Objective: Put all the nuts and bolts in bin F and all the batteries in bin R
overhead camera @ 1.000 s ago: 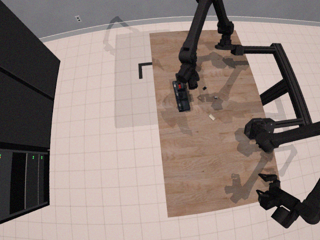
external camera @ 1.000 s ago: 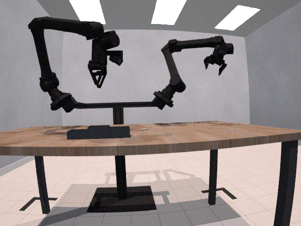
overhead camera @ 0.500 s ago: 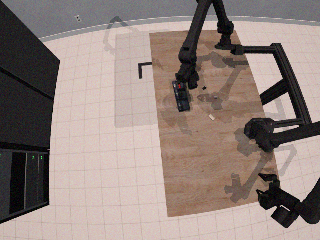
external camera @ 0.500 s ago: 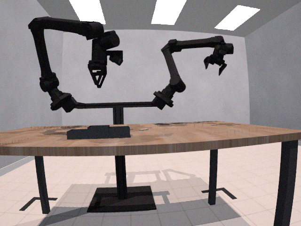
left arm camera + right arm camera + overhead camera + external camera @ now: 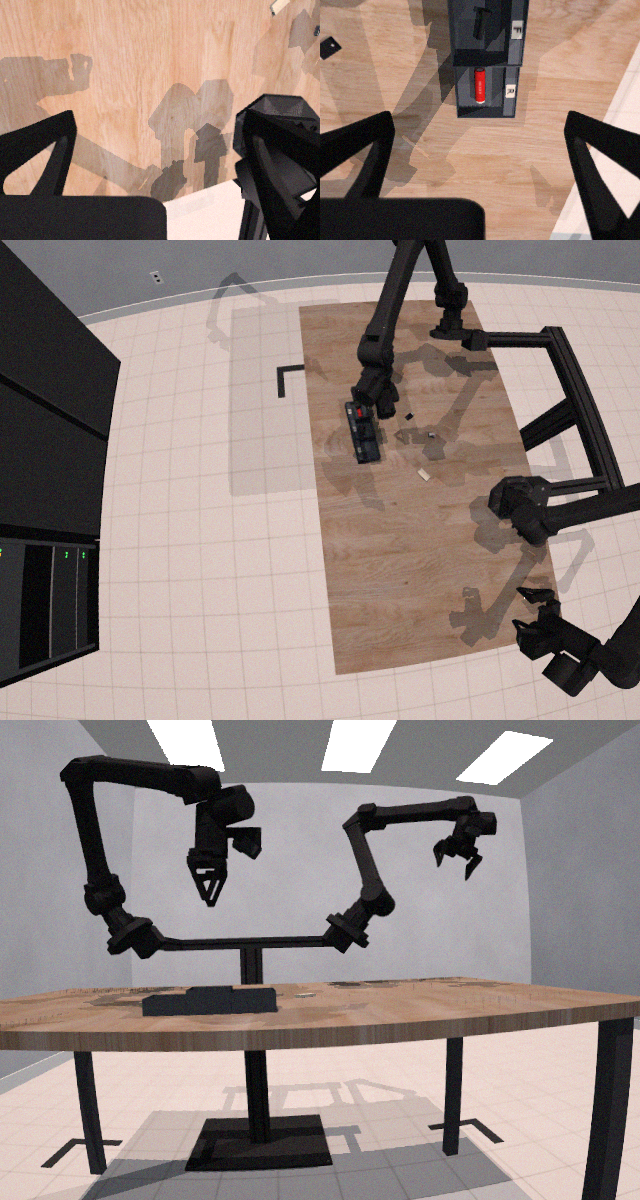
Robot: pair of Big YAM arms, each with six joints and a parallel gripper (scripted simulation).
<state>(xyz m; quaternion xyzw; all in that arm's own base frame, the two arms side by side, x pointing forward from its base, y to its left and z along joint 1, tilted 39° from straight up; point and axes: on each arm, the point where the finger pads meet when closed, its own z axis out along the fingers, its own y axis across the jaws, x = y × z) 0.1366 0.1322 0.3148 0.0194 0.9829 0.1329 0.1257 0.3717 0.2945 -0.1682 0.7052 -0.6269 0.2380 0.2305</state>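
The bin marked R (image 5: pixel 351 419) (image 5: pixel 161 1006) (image 5: pixel 509 108) and the bin marked F (image 5: pixel 356 437) (image 5: pixel 209 1000) (image 5: pixel 516 51) are seen side by side in a row on the worktop (image 5: pixel 382 570) (image 5: pixel 413 1009) (image 5: pixel 115 30) (image 5: pixel 545 90). In the top view, the row is set above the picture's middle line in height, below the right arm's wrist, with a third bin (image 5: pixel 369 452) (image 5: pixel 254 1001) at its lower end. The red battery (image 5: pixel 359 412) (image 5: pixel 480 86) is contained in the bin marked R. A dark T-shaped piece (image 5: pixel 479 24) is seen inside the bin marked F; whether it is a bolt cannot be told.

To the right of the row in the top view, a small black square piece (image 5: pixel 408 416) (image 5: pixel 329 48) and a small greyish piece (image 5: pixel 431 434) (image 5: pixel 317 31) are laid apart on the worktop. A pale block (image 5: pixel 423 474) (image 5: pixel 305 995) (image 5: pixel 280 6) is placed lower down, near them.

The right end effector (image 5: pixel 210 903) (image 5: pixel 479 120) is held above the worktop, its fingers spread wide, with nothing gripped. The left end effector (image 5: pixel 517 606) (image 5: pixel 453 870) (image 5: pixel 159 119) is likewise spread wide and unladen, at the lower right of the top view and the upper right of the exterior view.
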